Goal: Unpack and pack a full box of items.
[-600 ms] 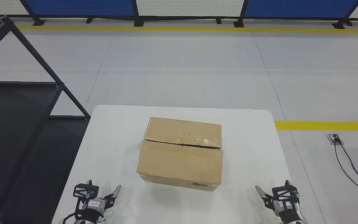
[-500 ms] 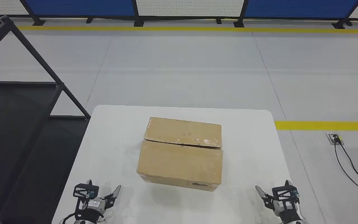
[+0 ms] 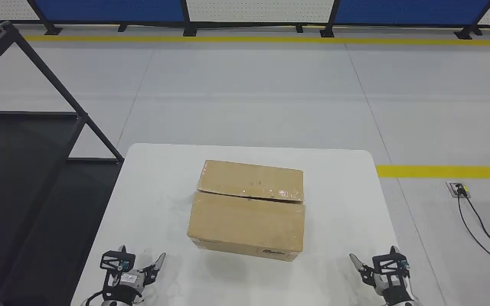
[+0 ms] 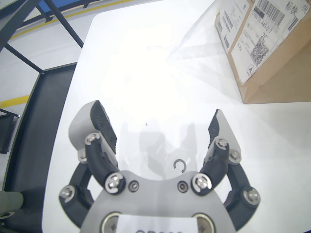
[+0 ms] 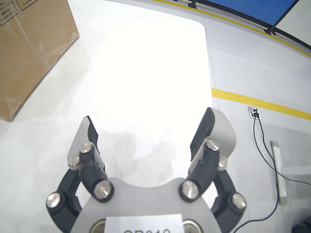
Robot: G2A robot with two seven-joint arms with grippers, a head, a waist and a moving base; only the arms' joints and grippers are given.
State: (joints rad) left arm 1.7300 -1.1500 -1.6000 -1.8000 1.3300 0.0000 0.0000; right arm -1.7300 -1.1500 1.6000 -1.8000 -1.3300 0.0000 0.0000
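Nothing differs from the frames half a second back: the box, both arms and both grippers are in the same places.

The cardboard box sits closed near the middle of the white worktop. Its long axis runs side to side across the robot's front, turned slightly so the right end lies a little nearer the robot. The seam between its two top flaps follows that same line. The end facing the left arm carries white shipping labels.

The left gripper hangs over the near left corner of the worktop, jaws spread wide and holding nothing. The right gripper sits at the near right corner, equally wide and empty. Both are well apart from the box.
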